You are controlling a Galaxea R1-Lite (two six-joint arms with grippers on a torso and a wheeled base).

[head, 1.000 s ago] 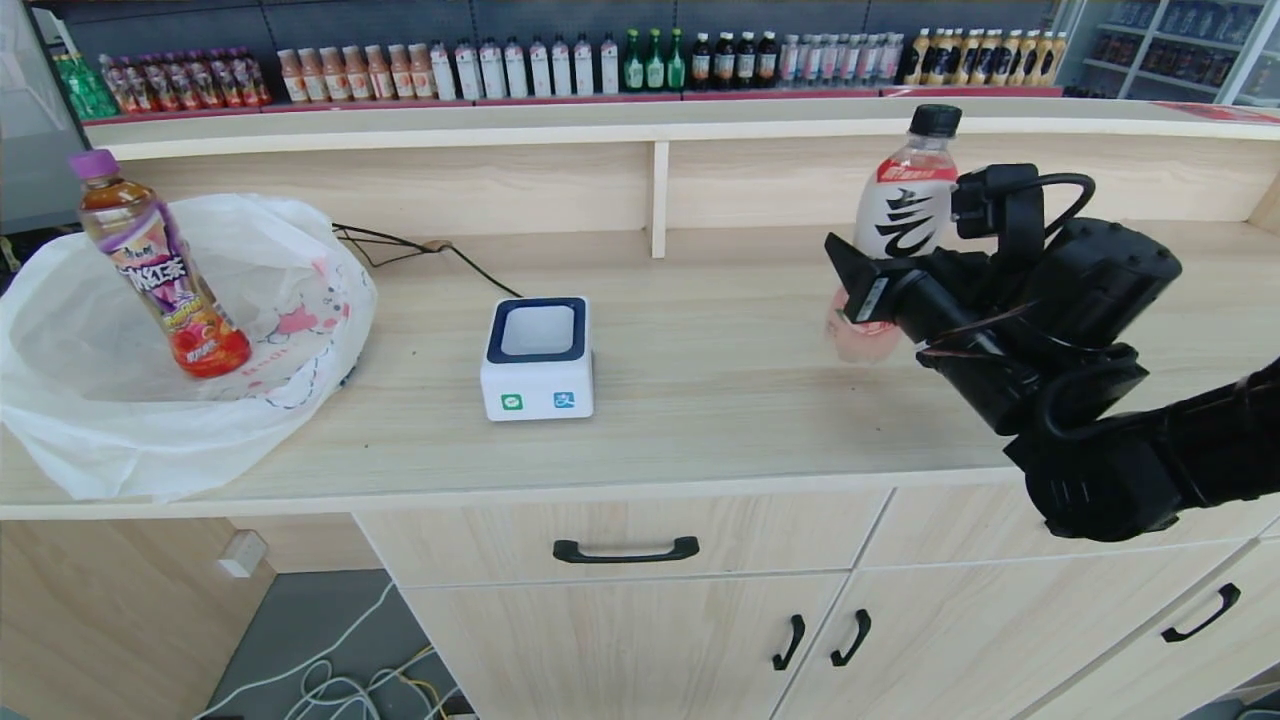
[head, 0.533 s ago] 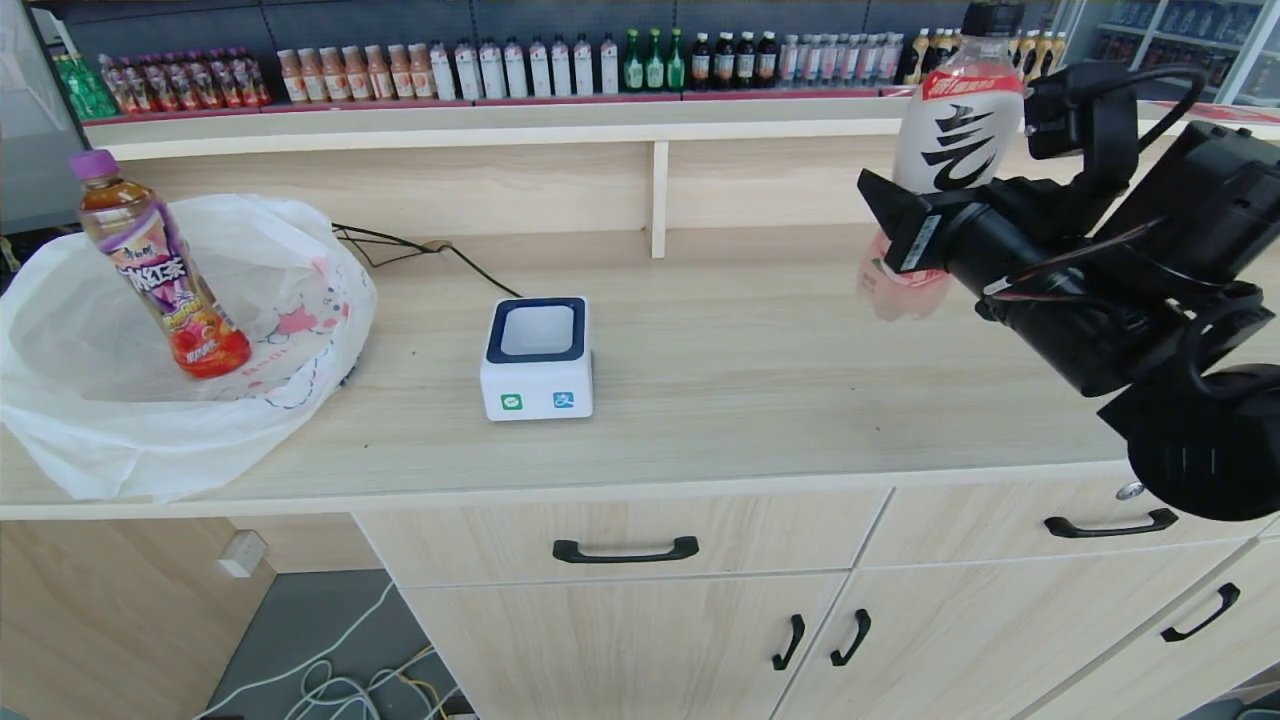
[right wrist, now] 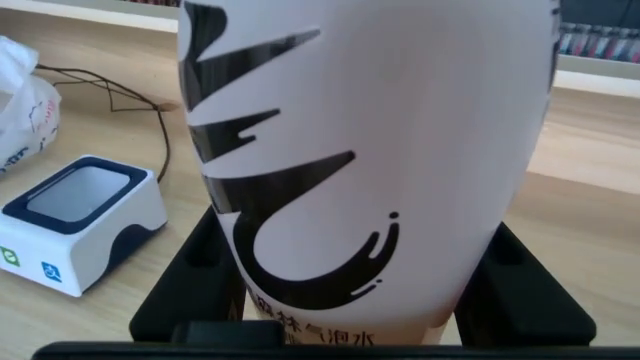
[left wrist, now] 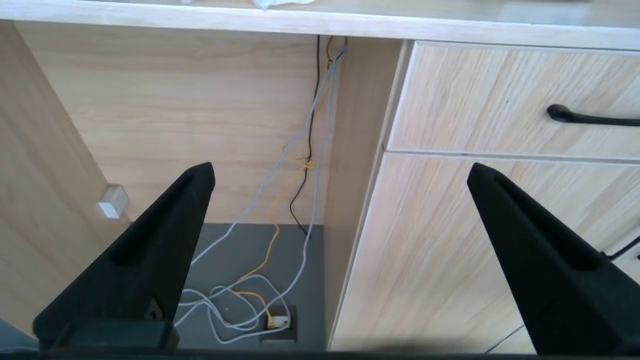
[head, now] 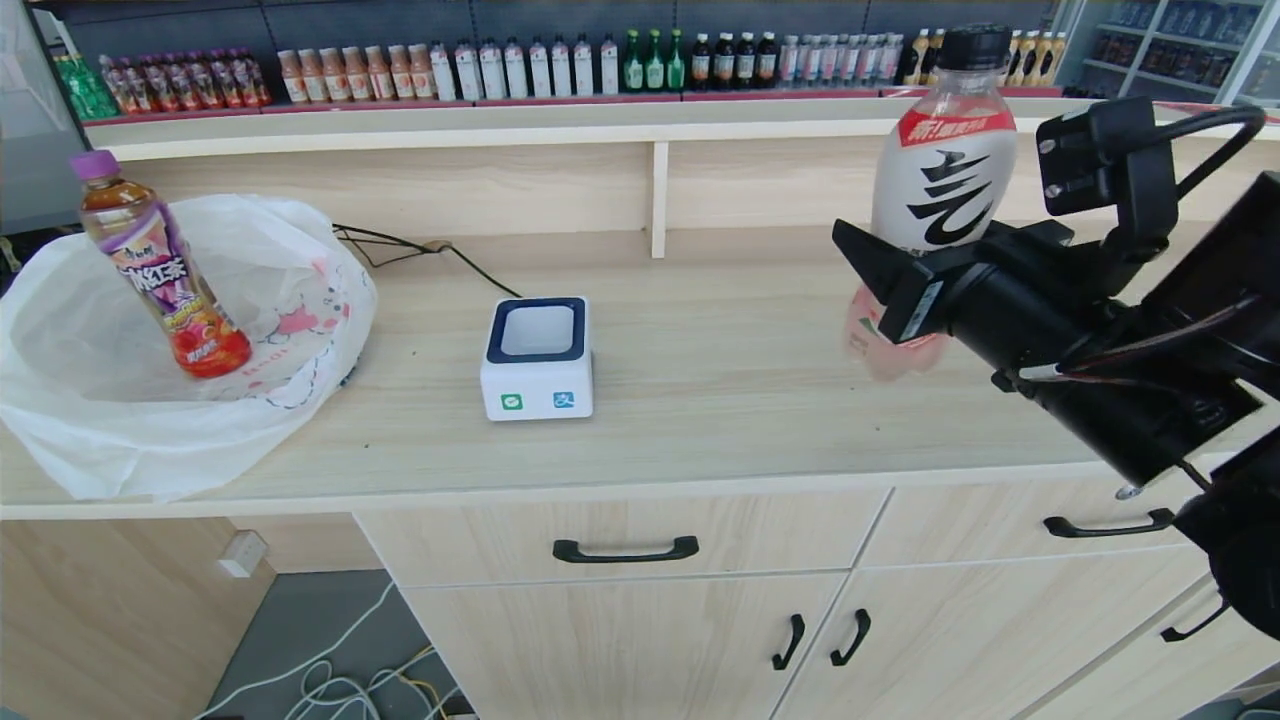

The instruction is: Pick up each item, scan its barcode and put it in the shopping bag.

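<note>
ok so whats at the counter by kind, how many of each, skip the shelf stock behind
bottles: 2 (tea bottle in the bag, pink drink bottle held above the counter)
scanner: 1
shopping bag: 1
total: 4

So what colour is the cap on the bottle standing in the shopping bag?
The cap is purple; the head view shows it best.

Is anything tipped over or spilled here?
Only the tea bottle: it leans sideways inside the shopping bag instead of standing straight. Nothing is spilled. The scanner sits flat on the counter, and the right gripper holds the pink drink bottle roughly upright.
</note>
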